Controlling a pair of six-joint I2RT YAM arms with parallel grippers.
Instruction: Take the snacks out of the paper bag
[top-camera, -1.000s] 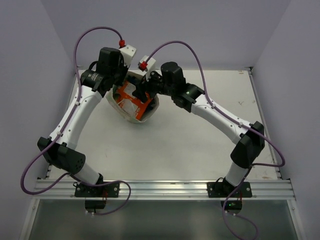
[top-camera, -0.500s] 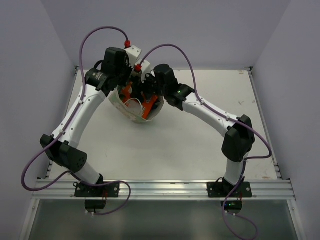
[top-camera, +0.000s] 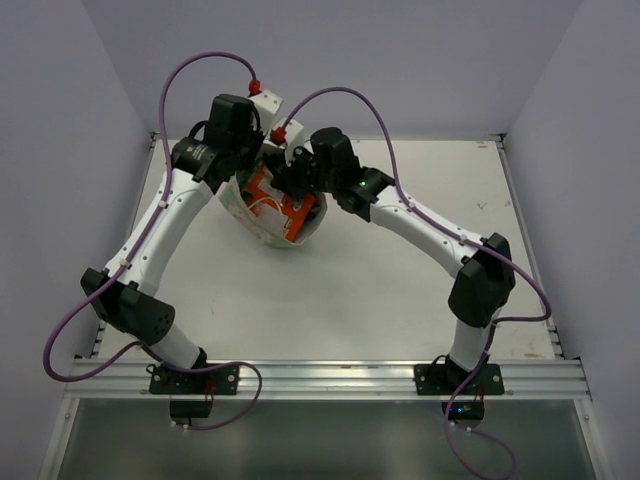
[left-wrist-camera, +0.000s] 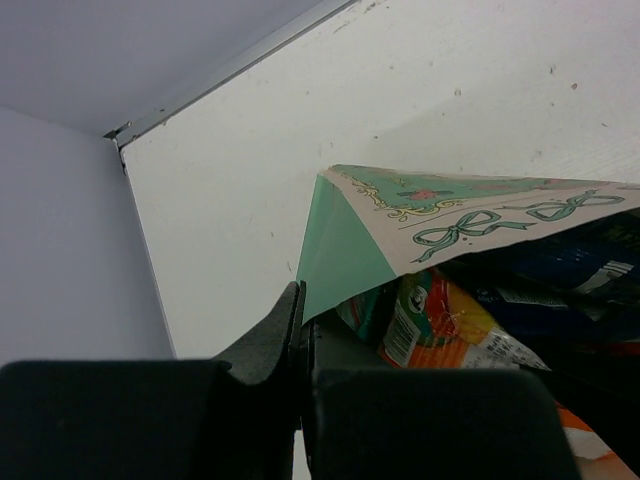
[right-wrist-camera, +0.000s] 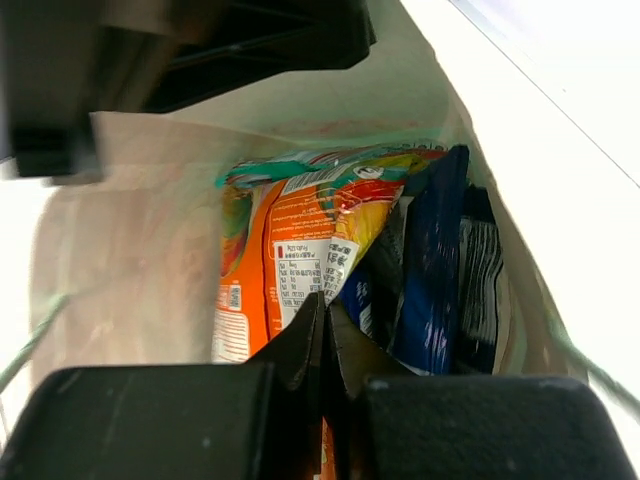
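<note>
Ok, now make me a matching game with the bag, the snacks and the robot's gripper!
Things:
1. paper bag
2. orange packet
3. dark blue packet
4. left gripper

Clues:
A. shut on the bag's green edge
B. inside the bag, just right of the orange one in the right wrist view
C. green and cream, with bows printed on it
D. inside the bag, showing a white label

Pairs: 1-C, 2-D, 3-B, 4-A
</note>
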